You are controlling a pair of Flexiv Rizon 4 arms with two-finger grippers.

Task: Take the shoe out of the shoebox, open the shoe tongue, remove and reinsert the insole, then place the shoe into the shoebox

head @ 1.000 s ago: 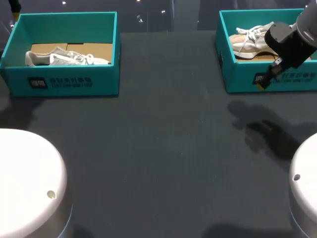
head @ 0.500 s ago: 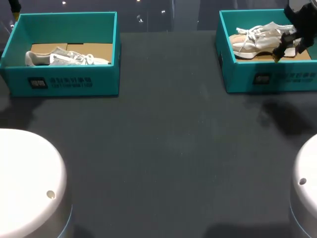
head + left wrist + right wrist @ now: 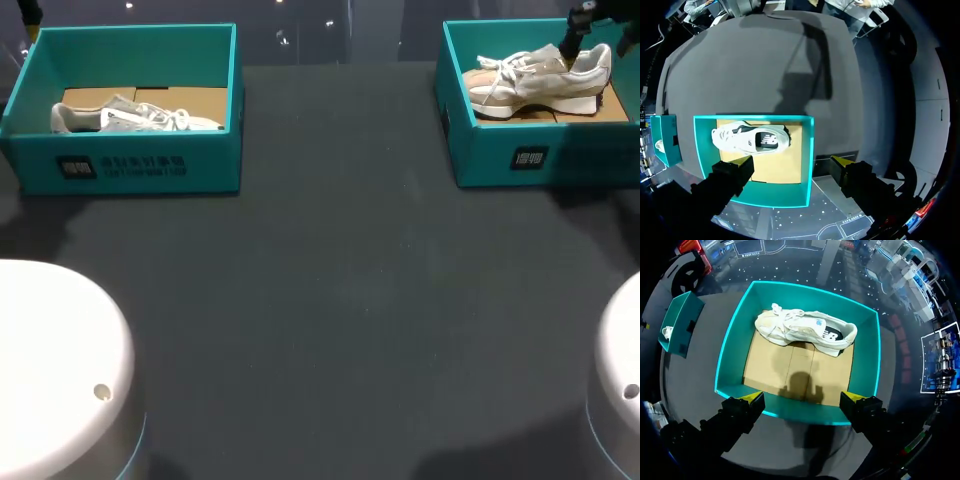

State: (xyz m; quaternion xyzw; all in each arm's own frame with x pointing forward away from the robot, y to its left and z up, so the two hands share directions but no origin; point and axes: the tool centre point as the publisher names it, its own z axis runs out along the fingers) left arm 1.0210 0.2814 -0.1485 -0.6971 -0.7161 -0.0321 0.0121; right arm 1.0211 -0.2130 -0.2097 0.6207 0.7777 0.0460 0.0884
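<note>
Two teal shoeboxes stand at the table's far side. The left shoebox holds a grey-white shoe lying on its side. The right shoebox holds a beige-and-white shoe. High above the left shoebox my left gripper hangs open and empty, with its shoe below and ahead of the fingers. My right gripper is open and empty high over the right shoebox, whose shoe lies along the wall opposite the fingers. In the head view the right gripper shows over the box's back corner.
Dark table surface spreads in front of both boxes. My arms' white bases sit at the near left and near right. Brown cardboard lines each box floor.
My right arm has moved level from in front of the right shoebox back over it, uncovering the shoe. The left arm and both shoes have not moved.
</note>
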